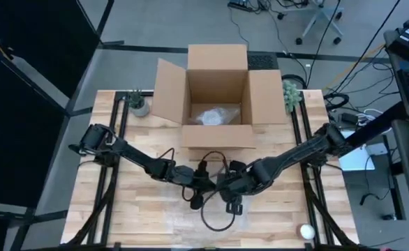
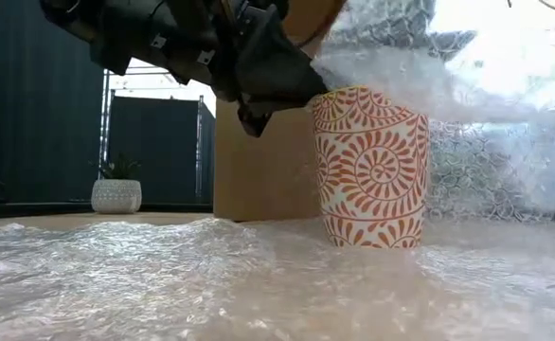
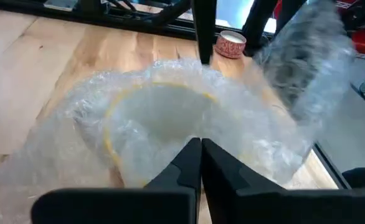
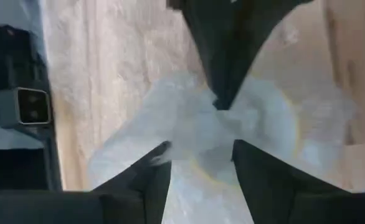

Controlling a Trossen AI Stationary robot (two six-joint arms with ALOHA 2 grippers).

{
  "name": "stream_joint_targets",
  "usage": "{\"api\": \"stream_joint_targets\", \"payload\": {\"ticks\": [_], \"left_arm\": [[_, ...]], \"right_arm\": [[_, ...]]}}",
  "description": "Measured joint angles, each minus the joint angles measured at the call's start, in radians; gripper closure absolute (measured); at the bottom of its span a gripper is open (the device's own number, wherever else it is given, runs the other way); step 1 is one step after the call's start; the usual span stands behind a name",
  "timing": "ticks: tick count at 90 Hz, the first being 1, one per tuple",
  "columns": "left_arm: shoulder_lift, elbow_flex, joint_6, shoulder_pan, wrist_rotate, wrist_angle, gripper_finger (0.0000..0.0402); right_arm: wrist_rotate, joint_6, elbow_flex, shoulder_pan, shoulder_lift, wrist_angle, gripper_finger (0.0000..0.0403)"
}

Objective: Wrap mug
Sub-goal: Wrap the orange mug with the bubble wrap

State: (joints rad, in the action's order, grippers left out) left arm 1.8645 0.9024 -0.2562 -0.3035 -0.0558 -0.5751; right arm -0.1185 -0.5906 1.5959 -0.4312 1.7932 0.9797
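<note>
- Table (image 1: 121, 202) is partly covered by bubble wrap (image 2: 164, 275); the cardboard box (image 1: 217, 90) stands open at 12 o'clock from the mug.
- Mug (image 2: 370, 167) stands upright on the wrap at table centre, in front of the box; the draping step is judged in hand, with a flap raised over the rim.
- Left gripper (image 3: 201, 163), reaching in from 9 o'clock, is pressed together on the wrap.
- Right gripper (image 4: 198, 163), from 3 o'clock, is spread.
- Next, the flap needs drawing across the mug.
</note>
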Motion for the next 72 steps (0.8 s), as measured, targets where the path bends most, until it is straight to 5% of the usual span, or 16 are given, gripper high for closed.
{"api": "stream_joint_targets", "payload": {"ticks": [21,72], "left_arm": [[0.0,0.0,0.0,0.0,0.0,0.0,0.0402],[0.0,0.0,0.0,0.0,-0.001,-0.001,0.0402]], "right_arm": [[-0.217,0.0,0.0,0.028,0.014,0.004,0.0243],[-0.232,0.001,0.002,0.053,0.204,0.056,0.0243]]}}
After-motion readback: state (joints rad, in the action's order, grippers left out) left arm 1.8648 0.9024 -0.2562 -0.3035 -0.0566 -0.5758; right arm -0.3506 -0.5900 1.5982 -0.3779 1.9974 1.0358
